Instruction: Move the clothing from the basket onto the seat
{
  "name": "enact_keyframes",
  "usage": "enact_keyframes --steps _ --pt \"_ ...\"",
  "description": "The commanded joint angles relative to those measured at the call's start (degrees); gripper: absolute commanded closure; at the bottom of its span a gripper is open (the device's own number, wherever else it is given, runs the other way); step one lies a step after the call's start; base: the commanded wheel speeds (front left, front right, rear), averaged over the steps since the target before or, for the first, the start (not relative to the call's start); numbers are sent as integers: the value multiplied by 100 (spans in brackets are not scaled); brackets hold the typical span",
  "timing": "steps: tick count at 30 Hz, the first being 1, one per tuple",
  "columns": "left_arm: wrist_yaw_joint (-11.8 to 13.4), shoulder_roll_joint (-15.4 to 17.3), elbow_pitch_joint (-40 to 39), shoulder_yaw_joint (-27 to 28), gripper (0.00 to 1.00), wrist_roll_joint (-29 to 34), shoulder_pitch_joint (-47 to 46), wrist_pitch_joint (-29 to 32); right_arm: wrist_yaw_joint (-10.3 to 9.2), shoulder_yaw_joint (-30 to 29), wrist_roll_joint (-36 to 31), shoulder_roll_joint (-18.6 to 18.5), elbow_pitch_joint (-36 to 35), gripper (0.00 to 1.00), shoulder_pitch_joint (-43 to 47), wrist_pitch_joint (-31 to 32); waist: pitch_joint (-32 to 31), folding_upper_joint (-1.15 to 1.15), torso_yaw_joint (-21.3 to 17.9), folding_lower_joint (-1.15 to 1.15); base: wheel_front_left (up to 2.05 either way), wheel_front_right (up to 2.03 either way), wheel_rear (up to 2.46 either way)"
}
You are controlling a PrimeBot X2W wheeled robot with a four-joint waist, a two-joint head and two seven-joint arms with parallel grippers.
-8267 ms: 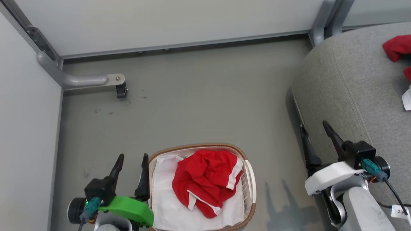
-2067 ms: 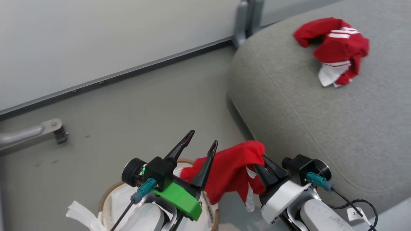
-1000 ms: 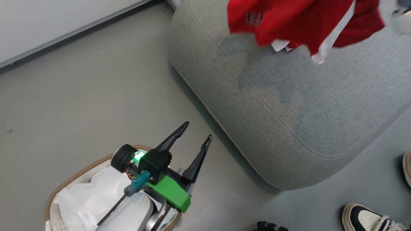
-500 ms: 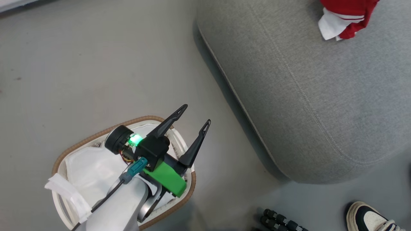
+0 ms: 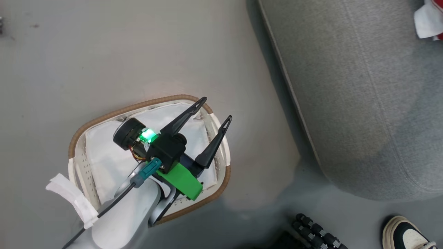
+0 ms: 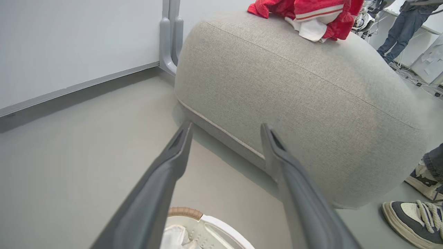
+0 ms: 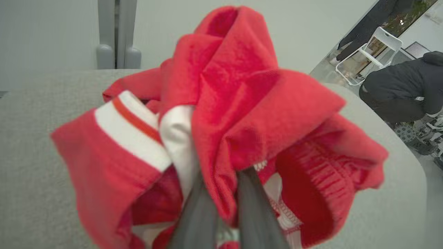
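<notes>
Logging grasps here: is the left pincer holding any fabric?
No; the left pincer stands open over the basket, with nothing but floor, the seat and part of the basket seen between its fingers.

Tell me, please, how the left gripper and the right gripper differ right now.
The left gripper is open and empty; the right gripper is shut on the red clothing. The left gripper hangs above the basket, while the right gripper faces the grey seat. Both are dark and two-fingered.
</notes>
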Motion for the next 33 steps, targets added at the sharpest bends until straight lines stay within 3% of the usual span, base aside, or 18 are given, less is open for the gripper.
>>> enact_keyframes --steps 1,2,5,6,7,13,18,25,33 --pt "-19 24 6 19 0 23 -76 -4 -8 -91 -19 49 72 100 139 -36 128 0 143 -1 0 0 0" --pt "-19 30 16 32 0 13 -37 -4 -8 -205 -28 120 147 100 277 -45 102 0 132 -1 0 0 0" --pt "-19 29 51 60 0 -14 68 -4 -8 -397 -53 271 193 60 539 -50 -1 0 87 -1 0 0 0" --pt "-19 25 69 76 0 -32 93 -4 -8 -457 -53 320 95 11 621 -53 -52 0 63 -1 0 0 0" --pt "-19 15 78 87 0 -44 111 -4 -8 -478 -66 379 25 0 697 -54 -99 0 45 -1 0 0 0" --pt "-19 -122 139 166 0 -94 265 -4 -8 -504 -17 652 -624 0 1369 -57 -562 0 -65 -1 0 0 0" --pt "-19 -291 263 357 0 -153 517 -4 -8 44 178 835 -1170 0 2112 -58 -1104 0 -96 -1 0 0 0" --pt "-19 -517 341 779 0 -99 847 -4 -8 663 585 978 -1689 0 2824 -59 -1616 0 78 -1 0 0 0" --pt "-19 -714 331 1409 0 80 1182 -4 -8 979 991 1423 -2633 0 3298 -59 -2048 0 374 -1 0 0 0"
